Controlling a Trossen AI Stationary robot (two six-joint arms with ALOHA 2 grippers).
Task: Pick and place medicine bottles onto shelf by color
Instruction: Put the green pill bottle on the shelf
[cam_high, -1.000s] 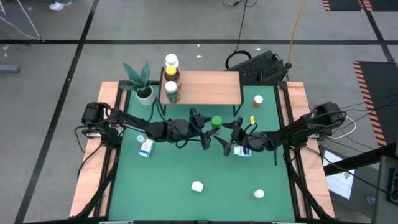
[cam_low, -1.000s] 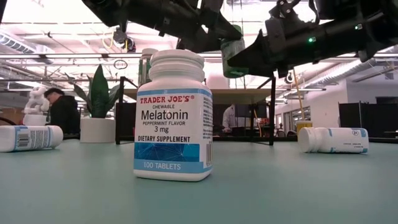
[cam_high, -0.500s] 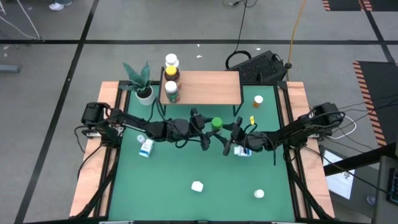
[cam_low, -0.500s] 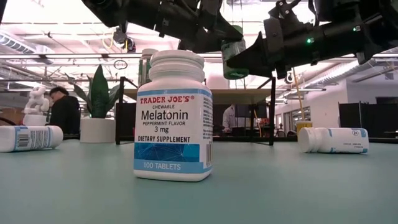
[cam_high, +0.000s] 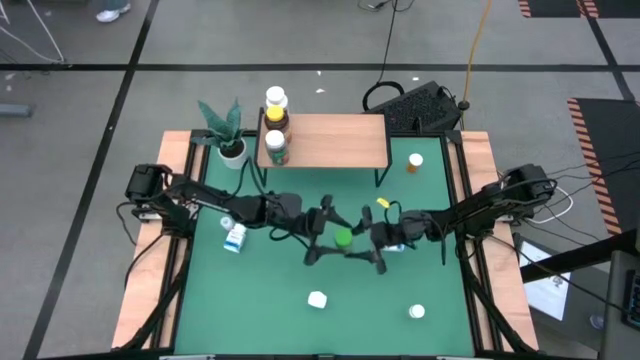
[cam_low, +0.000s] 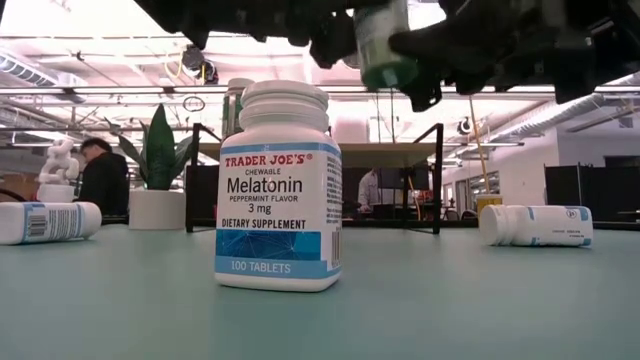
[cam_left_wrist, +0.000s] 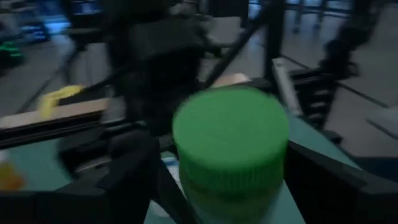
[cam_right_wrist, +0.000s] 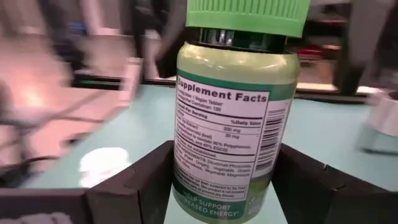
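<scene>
The green bottle (cam_high: 343, 238) with a green cap is up in the air over the table's middle, between my two grippers. My left gripper (cam_high: 333, 238) comes from the left and my right gripper (cam_high: 356, 243) from the right, only the right one shut on it. It shows high in the low view (cam_low: 381, 45). The shelf (cam_high: 330, 140) stands at the far edge, with amber bottles (cam_high: 276, 147) at its left end. An orange bottle (cam_high: 415, 162) stands right of the shelf. My left gripper is open around the green bottle's body just under the cap (cam_left_wrist: 189, 196), coming level from the table's left. The bottle is upright and lifted clear. My right gripper pinches the bottle's lower body (cam_right_wrist: 186, 186) between its two fingers (cam_right_wrist: 146, 183), level from the table's right.
A white-and-blue bottle (cam_high: 235, 237) lies on the table's left, another (cam_high: 397, 243) under the right arm. Two white-capped bottles (cam_high: 317, 298) (cam_high: 416, 312) stand near the front edge. The melatonin bottle (cam_low: 280, 185) stands close to the low camera. A potted plant (cam_high: 230, 135) sits left of the shelf.
Both grippers have moved together toward the table's near edge, carrying the green bottle away from the shelf's front. The bottle has stayed upright between them and now shows higher in the low view.
</scene>
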